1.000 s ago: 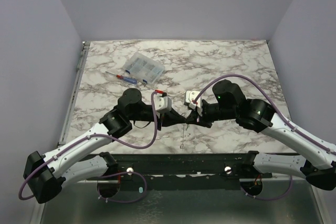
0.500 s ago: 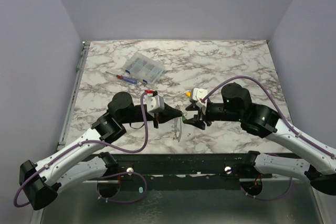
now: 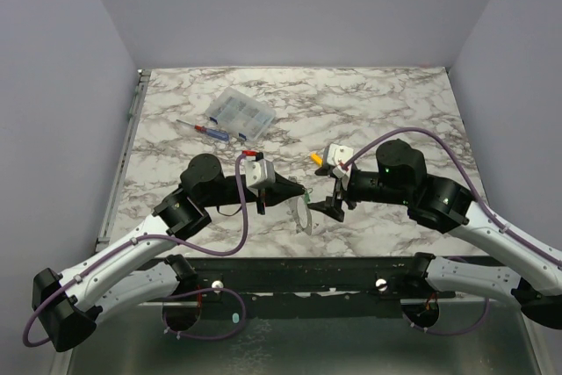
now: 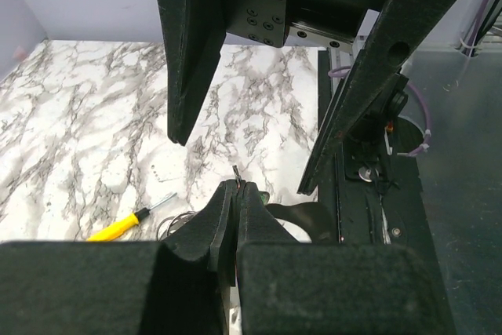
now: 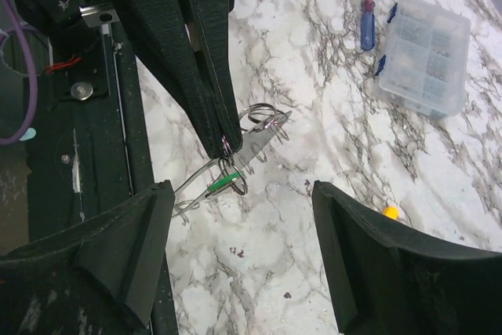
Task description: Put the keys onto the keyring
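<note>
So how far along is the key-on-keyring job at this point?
Looks done: the green-headed key hangs at the keyring, though whether it is actually threaded is unclear. In hand: the left gripper is shut on the keyring; the right gripper stands open beside it, holding nothing. Left: confirming the key is truly on the ring.

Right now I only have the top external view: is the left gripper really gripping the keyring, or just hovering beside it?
Observer: Gripping. The right wrist view shows the left gripper pinched shut on the keyring, whose wire loop hangs below it.
Operator: Where's the green key?
Observer: The key dangles just under the tip of that gripper.
Operator: And the right gripper?
Observer: The right gripper is open, its two sides wide apart and holding nothing.
</note>
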Tool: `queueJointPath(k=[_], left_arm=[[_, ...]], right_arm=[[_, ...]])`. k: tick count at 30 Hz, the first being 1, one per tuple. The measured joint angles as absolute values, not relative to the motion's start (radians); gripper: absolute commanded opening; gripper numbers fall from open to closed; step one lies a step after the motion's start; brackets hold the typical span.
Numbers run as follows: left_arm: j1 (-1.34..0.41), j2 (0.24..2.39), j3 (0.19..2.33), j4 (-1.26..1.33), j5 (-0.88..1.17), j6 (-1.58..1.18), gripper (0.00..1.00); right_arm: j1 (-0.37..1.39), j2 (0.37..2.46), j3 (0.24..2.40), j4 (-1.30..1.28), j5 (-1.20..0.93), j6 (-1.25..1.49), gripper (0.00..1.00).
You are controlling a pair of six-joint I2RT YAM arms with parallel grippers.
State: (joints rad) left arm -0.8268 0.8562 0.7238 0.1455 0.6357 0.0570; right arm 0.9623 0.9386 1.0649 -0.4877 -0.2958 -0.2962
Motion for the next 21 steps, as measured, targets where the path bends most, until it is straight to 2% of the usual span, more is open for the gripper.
queueJointPath(k=[13,21], left_arm=[[-0.827,0.841,0.721,0.144,0.634,0.061,0.0],[-0.827,0.839,0.72,0.144,0.634,0.064,0.0]], right_arm=[[0.962,0.925,1.04,-0.48,-0.286,-0.303,0.79],[0.962,0.925,1.04,-0.492,-0.323,-0.332,0.68]])
